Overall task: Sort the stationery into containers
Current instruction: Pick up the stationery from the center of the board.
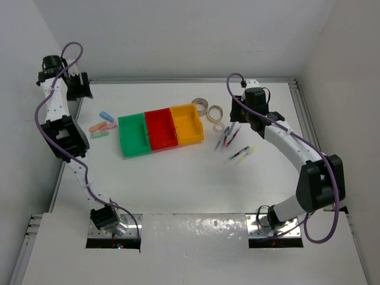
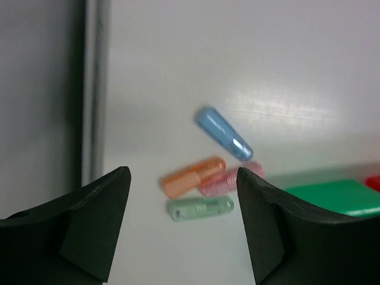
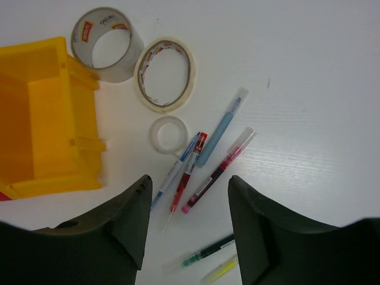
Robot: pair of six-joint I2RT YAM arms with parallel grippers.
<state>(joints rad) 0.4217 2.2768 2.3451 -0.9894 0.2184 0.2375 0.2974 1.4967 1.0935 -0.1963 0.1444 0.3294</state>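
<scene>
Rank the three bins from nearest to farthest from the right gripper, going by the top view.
1. Yellow bin, right end of the row, closest to the right gripper.
2. Red bin, middle of the row.
3. Green bin, left end.

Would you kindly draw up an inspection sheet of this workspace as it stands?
Surface: white table.
Job's things: green bin, red bin and yellow bin joined in a row, nothing seen inside; four short highlighters left of the green bin; three tape rolls and pens right of the yellow bin.
Clutter: nothing seen.
Grippers: left gripper open above the highlighters, right gripper open above the pens; both hold nothing.
Cables: purple cable looping along each arm.
Surroundings: white walls, metal rail at the table's edge.
</scene>
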